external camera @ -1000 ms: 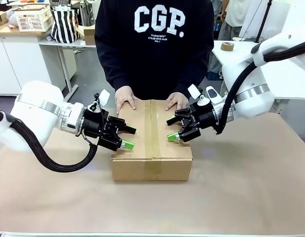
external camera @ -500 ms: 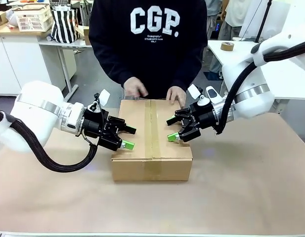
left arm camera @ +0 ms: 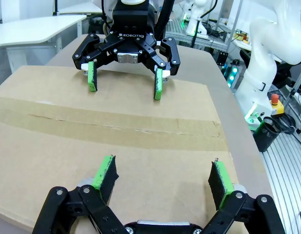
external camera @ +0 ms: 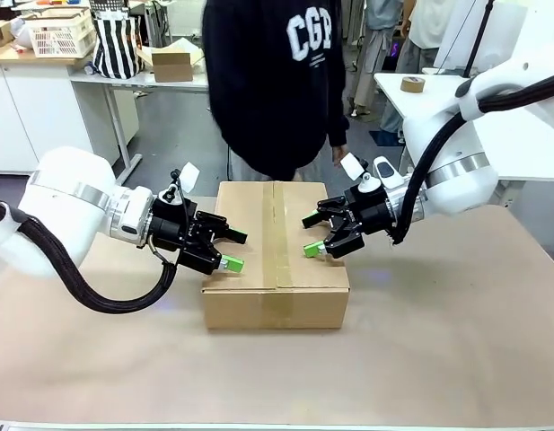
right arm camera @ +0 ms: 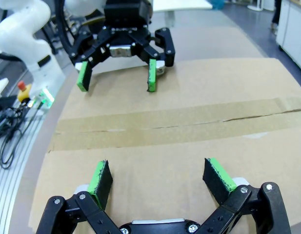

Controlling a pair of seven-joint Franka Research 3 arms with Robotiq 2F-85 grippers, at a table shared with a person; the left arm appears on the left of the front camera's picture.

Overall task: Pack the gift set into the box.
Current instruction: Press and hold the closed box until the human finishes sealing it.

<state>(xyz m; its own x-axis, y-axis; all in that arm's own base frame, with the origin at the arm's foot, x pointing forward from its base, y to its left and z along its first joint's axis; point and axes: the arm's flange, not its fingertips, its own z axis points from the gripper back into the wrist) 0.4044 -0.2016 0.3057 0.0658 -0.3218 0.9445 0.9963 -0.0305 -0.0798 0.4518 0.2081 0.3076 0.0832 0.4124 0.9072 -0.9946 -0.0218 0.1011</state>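
Cardboard dead centre: the box (external camera: 277, 256) sits in the middle of the counter (external camera: 438, 341), flaps down, a strip of tape (external camera: 275, 233) running along the middle seam, so whatever is packed inside is hidden from me. My left pincer (external camera: 235, 250) hangs over the box's left edge, spread wide and holding nothing. My right pincer (external camera: 310, 234) mirrors it over the right edge, equally spread and empty. From the wrist cameras each faces the other across the lid, green pads low over the board; I can't tell whether any pad is touching.

Handling, as I judge it: corrugated walls should be stiff at the edges and corners, but the lid panels will likely give if I press mid-span. It's far too wide for one pincer, so I'd squeeze it between both arms, pads flat on the two side walls, low and level. The plain board looks smooth, so slipping is a risk; the weight I can't read.

Brown paper covers the counter, flat, good for sliding. The person (external camera: 277, 81) stands just behind the box, hands off it. Behind: desks, a white basket (external camera: 61, 34), a tape roll (external camera: 413, 83).
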